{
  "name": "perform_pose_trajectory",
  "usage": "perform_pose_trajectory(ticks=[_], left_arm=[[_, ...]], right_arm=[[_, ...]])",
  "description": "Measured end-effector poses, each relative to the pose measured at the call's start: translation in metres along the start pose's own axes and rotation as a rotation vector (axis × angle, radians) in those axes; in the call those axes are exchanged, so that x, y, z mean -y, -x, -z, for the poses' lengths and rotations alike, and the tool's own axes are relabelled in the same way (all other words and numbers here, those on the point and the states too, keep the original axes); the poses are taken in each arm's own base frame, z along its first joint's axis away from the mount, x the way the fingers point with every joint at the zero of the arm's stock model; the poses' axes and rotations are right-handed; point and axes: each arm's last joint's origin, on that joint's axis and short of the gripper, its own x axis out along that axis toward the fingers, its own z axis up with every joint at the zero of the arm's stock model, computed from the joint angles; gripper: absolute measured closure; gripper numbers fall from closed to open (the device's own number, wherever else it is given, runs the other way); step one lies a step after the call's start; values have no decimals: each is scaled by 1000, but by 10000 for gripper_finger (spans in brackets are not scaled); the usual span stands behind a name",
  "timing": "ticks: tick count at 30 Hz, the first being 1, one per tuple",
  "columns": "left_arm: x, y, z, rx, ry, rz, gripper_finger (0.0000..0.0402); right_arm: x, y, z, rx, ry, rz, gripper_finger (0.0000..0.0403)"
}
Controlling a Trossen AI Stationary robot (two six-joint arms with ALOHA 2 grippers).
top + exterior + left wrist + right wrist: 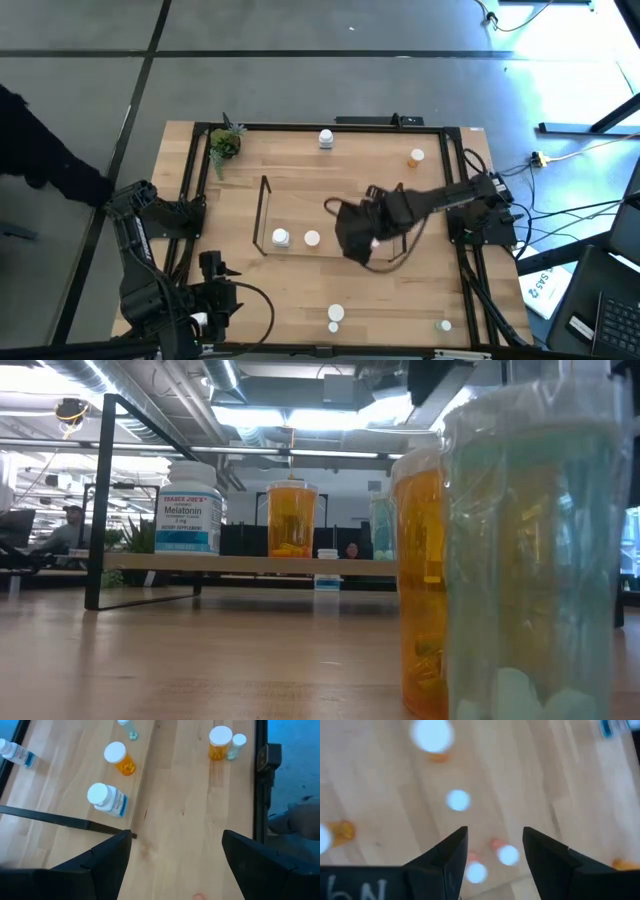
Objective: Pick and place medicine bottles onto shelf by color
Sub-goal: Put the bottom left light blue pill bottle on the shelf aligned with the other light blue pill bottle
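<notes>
Above the shelf (300,240), your right gripper (495,850) hangs with jaws open and empty; bottles (282,237) crowd beneath, so descending off-centre could topple them. Left jaws rest open.

Both arms are dark, almost black, built of chunky jointed segments with black cables looping off them. The left gripper (172,855) ends in two broad, wedge-shaped black fingers with flat matte faces. The right gripper (495,852) has the same dark tapered fingers, with pale handwritten marks on the housing at the lower left of the frame.
</notes>
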Motion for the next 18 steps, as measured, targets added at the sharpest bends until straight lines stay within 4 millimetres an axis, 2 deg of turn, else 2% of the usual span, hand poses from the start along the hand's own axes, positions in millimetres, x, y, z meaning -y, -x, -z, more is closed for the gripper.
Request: perform_pose_trajectory(ticks=[6,12,15,18], left_arm=[[1,2,2,-1,27,7,95],[3,4,6,0,48,14,95],[5,3,10,-9,51,13,95],[7,-2,19,-52,57,2,95]], right_arm=[[-44,10,19,115,155,-108,211],[-84,30,39,266,458,-217,211],[-99,39,49,326,550,-258,211],[-107,45,55,362,572,-289,211]])
